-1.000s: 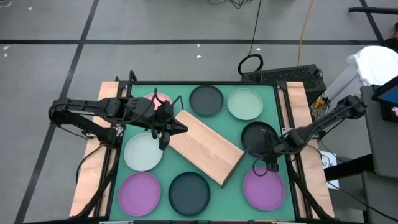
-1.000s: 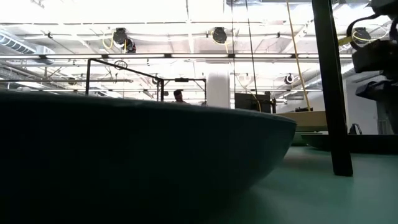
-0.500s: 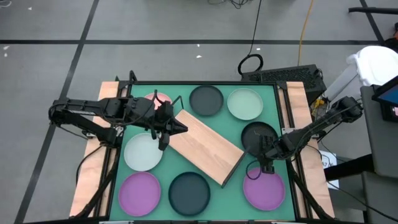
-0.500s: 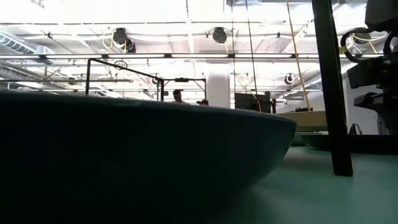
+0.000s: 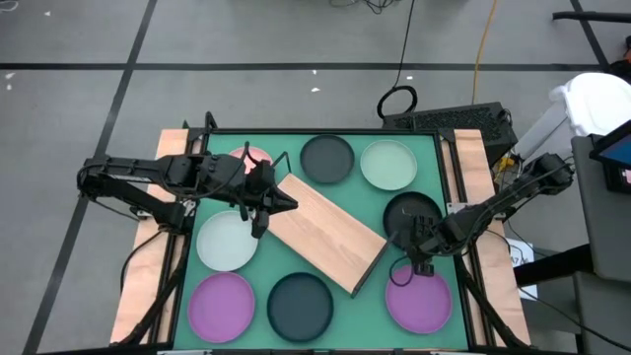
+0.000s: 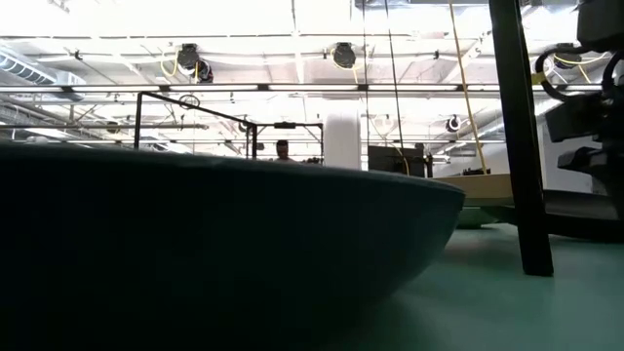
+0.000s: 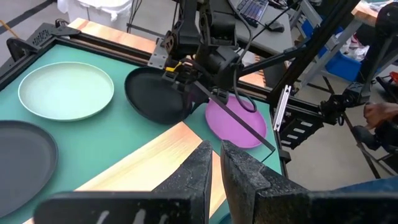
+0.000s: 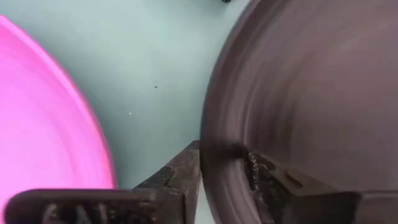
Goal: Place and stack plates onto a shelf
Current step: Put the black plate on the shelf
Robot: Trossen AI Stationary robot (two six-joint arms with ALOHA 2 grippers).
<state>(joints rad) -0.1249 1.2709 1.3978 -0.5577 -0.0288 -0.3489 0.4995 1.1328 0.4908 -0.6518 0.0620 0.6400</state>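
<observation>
The right gripper [image 5: 422,258] straddles the near rim of a black plate [image 5: 409,214], one finger [image 8: 180,171] outside the rim and the other inside the bowl, closing on the edge. Whether the pinch is firm yet is hard to judge from the blurred wrist view. The plate spreads ahead of this gripper, and a purple plate [image 5: 420,299] lies just behind it. The shelf [image 5: 325,235], a wooden board, lies off to the gripper's side, long axis slanted across the table, its nearest corner close to the black plate. The right arm reaches in low from the table's right edge. The left gripper [image 5: 262,207], fingers together and empty, hovers over the shelf's far end beside a pale green plate [image 5: 226,241].
</observation>
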